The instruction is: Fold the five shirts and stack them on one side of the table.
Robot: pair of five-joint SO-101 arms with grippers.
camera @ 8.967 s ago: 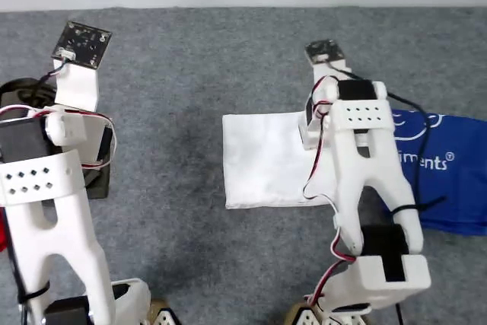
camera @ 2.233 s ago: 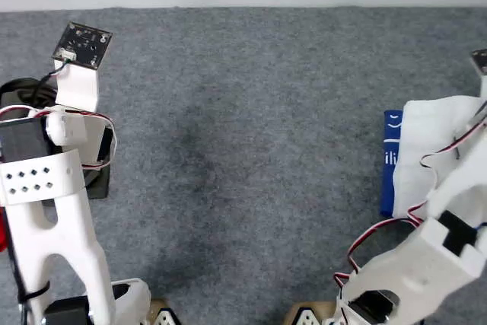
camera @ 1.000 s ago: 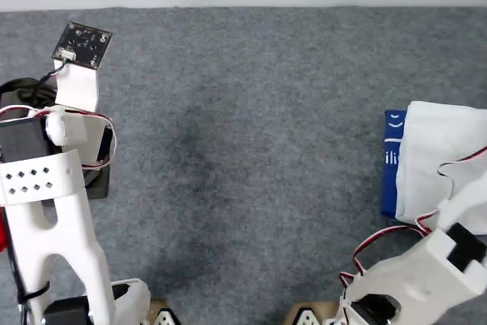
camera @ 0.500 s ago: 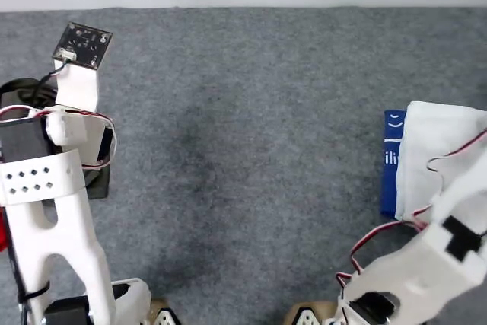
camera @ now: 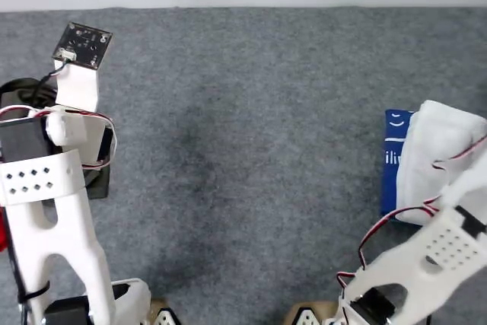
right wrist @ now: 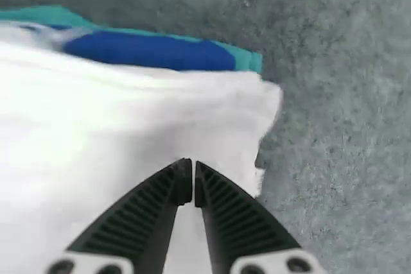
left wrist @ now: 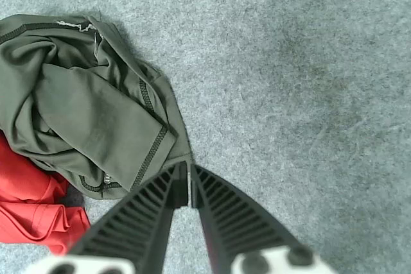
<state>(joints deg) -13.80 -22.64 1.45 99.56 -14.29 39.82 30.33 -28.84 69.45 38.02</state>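
White shirt: the white shirt lies on top of the blue shirt at the right edge of the bench. A strip of blue shows along the side toward the middle. The white cloth looks rounded and bunched at its far end, not flat.
Risk, unfolding: if cloth is caught in the right fingers when they pull away, the fold could drag open or the shirt could slide off the blue one.
Risk, skewed stack: the bunched end may leave the pile lumpy, so later shirts could sit tilted or slip.
Risk, arm sweep: the right arm hangs low over the pile, and a sideways retreat could push both layers toward the bench edge.
Right fingers: together, with the tips directly over the white shirt and near its edge. I cannot tell whether they pinch a fold.
Left fingers: the left fingers are together over bare bench, with nothing between them.
Olive shirt: the olive shirt lies crumpled, its hem just beside the left fingertips.
Red shirt: the red shirt lies crumpled against the olive one, close to the left fingers.
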